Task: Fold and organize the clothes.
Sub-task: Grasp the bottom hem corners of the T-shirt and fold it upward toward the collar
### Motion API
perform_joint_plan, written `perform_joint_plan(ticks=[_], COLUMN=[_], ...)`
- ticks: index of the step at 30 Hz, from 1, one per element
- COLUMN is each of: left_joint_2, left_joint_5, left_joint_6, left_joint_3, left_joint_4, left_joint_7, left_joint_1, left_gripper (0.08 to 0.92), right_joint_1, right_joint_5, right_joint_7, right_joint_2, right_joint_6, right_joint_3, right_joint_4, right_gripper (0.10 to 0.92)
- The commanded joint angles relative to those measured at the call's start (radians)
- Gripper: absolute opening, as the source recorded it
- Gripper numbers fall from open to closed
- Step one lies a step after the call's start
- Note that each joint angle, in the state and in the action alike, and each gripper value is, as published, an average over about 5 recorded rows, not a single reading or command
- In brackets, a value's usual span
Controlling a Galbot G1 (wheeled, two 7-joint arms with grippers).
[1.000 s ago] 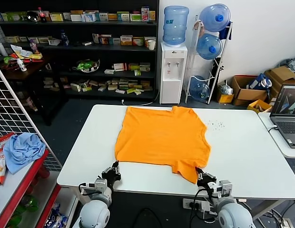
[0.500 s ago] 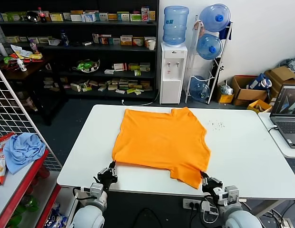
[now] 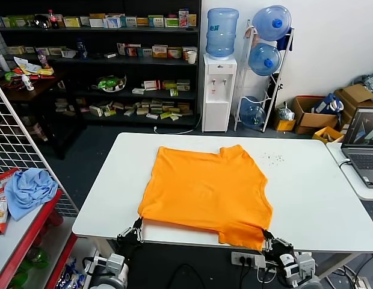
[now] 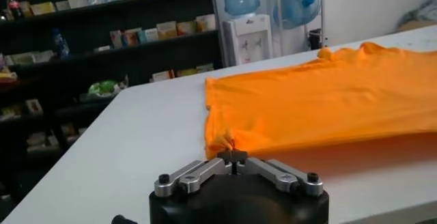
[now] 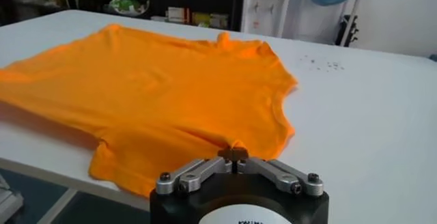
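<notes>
Head view: orange T-shirt (image 3: pixel 206 192) spread flat on the white table (image 3: pixel 307 192), collar toward the right side, hem at the left, one side at the near edge, near right corner draped just over that edge. Left gripper (image 3: pixel 136 229) down at the table's near edge, pinched tight on the shirt's near left corner. Right gripper (image 3: pixel 268 239) likewise low at the near edge, clamped on the shirt's near right corner. Left wrist view: fingertips pressed together on a small bunched fold of orange fabric, shirt (image 4: pixel 321 99) stretching away across the tabletop. Right wrist view: same story, jaws closed on a puckered bit of sleeve, shirt (image 5: pixel 157 89) lying smooth beyond. Off to the robot's left, light blue cloth (image 3: pixel 29 189) heaped on a red shelf (image 3: pixel 24 232). Laptop (image 3: pixel 362 147) open on the neighbouring desk at the right.
</notes>
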State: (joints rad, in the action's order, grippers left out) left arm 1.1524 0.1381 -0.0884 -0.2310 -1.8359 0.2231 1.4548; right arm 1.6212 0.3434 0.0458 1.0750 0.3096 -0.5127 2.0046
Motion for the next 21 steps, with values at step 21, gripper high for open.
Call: perform_joint_plan(ticks=[21], left_joint_2=[0.016], left_joint_5=[-0.061], left_joint_6=[0.036], left_joint_3=[0.092], left_joint_4=[0.296], left_joint_7=[0.002], left_joint_1=[-0.346], left_gripper=[0.092], right_joint_1=[-0.587], right_joint_5=[-0.006], right_joint_7=[-0.014], right_joint_2=[-0.056], right_joint_6=[-0.077], right_joint_3=[0.231], right_joint_4=[-0.431], right_gripper=[0.124])
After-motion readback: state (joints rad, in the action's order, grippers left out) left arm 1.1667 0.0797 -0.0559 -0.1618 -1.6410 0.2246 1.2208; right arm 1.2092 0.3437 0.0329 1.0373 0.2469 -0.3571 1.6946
